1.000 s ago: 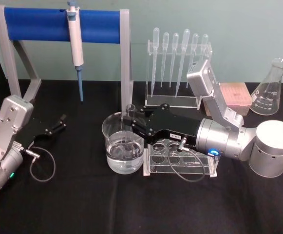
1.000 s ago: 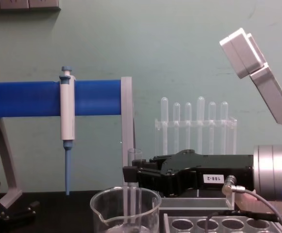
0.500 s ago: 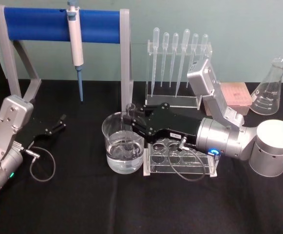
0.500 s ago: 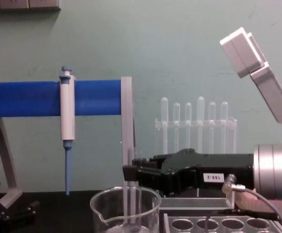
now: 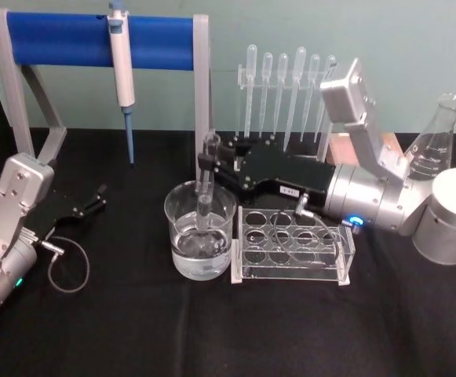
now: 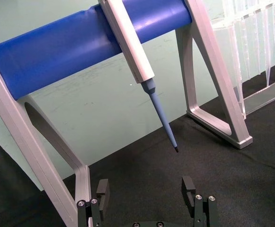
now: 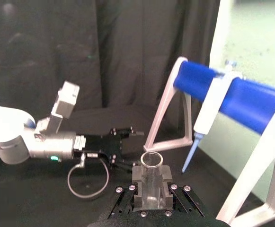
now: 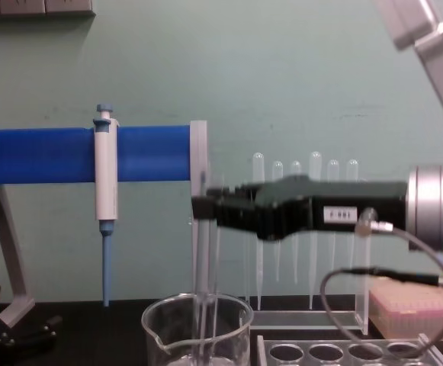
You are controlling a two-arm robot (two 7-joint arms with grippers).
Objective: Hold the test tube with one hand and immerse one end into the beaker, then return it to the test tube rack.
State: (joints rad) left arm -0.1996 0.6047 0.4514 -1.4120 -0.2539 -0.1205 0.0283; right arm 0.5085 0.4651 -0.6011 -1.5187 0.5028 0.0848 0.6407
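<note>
Left gripper point(image 5: 98, 196): parked at bench's left edge, fingers spread apart, holding nothing.
Beaker point(image 5: 200, 239): near mid-bench, part-filled with clear liquid, just left of clear tube rack point(image 5: 293, 255).
Test tube point(image 5: 208, 177): upright, lower end dipping inside beaker, rim well above it.
Right gripper point(image 5: 212, 166): reaching in from right, clamped on tube's upper part.
Pipette stand point(image 5: 102, 43): along bench's far edge, white-and-blue pipette point(image 5: 121, 67) hanging there.

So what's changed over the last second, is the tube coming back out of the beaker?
Yes. The right end effector, shut on the test tube, has risen, lifting the tube upward; its lower end remains inside the beaker. The beaker, tube rack and left end effector, open at the table's left, stayed put.
</note>
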